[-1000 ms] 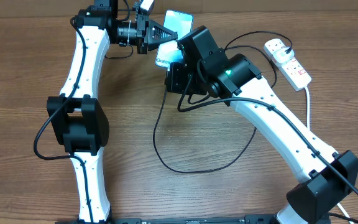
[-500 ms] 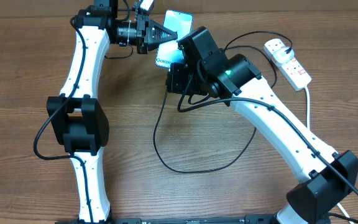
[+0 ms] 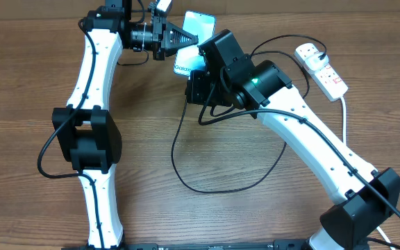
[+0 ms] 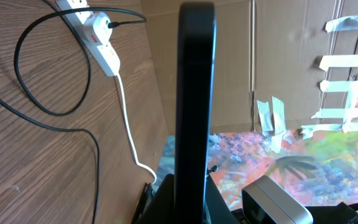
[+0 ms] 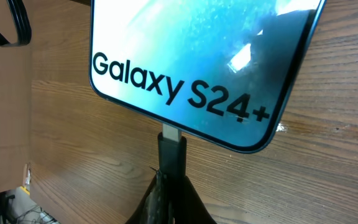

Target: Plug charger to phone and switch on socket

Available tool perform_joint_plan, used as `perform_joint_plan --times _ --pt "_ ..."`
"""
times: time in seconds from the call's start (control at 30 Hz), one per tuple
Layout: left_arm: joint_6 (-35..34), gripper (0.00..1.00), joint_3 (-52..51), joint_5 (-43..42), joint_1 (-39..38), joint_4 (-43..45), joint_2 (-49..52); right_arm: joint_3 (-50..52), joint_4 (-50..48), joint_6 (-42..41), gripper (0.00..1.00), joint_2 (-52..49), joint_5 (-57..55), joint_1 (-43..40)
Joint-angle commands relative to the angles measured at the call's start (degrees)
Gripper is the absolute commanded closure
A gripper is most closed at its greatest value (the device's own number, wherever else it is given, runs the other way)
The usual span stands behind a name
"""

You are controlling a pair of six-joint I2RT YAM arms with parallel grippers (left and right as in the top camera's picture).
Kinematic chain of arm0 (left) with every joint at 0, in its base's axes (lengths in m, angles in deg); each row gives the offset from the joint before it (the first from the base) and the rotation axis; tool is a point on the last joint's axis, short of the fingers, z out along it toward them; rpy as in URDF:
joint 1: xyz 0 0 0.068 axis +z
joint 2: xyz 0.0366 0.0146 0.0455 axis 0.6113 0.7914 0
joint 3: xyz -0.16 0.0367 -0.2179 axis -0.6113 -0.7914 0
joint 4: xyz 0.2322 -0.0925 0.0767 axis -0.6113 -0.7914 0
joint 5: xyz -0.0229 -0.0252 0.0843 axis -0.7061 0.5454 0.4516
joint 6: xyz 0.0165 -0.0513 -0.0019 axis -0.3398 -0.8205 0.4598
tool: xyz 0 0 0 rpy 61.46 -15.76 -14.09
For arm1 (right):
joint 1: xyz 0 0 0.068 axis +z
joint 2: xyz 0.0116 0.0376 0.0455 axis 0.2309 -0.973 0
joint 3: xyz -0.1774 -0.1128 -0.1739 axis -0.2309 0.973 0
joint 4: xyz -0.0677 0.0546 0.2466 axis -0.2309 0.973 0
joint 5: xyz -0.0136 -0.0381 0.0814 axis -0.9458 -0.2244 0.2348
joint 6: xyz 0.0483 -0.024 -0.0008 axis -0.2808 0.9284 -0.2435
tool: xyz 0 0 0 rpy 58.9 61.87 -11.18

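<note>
Overhead view: wooden table (image 3: pixel 19 83); white socket (image 3: pixel 318 62) far right, black plug (image 3: pixel 323 50) seated, charger cable (image 3: pixel 207 187) looping over wood. Phone (image 3: pixel 198 24) near far edge, clamped edge-on in left gripper (image 3: pixel 194 38). Right gripper (image 5: pixel 169 190) pinched tight on charger connector (image 5: pixel 172 149), tip touching phone's bottom edge.

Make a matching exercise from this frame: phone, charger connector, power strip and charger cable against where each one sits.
Things:
1. phone
2. charger connector
3. power strip
4. charger cable

States:
A. loops loose over the table
B. pinched in the right gripper, at the phone's bottom edge
C. held on edge in the left gripper
D. lies flat at the table's far right

Pairs: 1-C; 2-B; 3-D; 4-A
</note>
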Motion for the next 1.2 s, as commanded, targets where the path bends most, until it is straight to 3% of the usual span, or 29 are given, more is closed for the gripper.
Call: perform_joint_plan --times 0.0,1.17 --pt "1.7 0.96 1.51 -1.68 -0.11 0.22 -3.23 -0.52 -0.5 0.24 0.96 0.17 -0.39 0.15" --pt "1.11 0.96 1.51 -1.9 -0.74 0.2 -3.23 -0.5 -0.26 0.2 0.96 0.13 0.42 0.15"
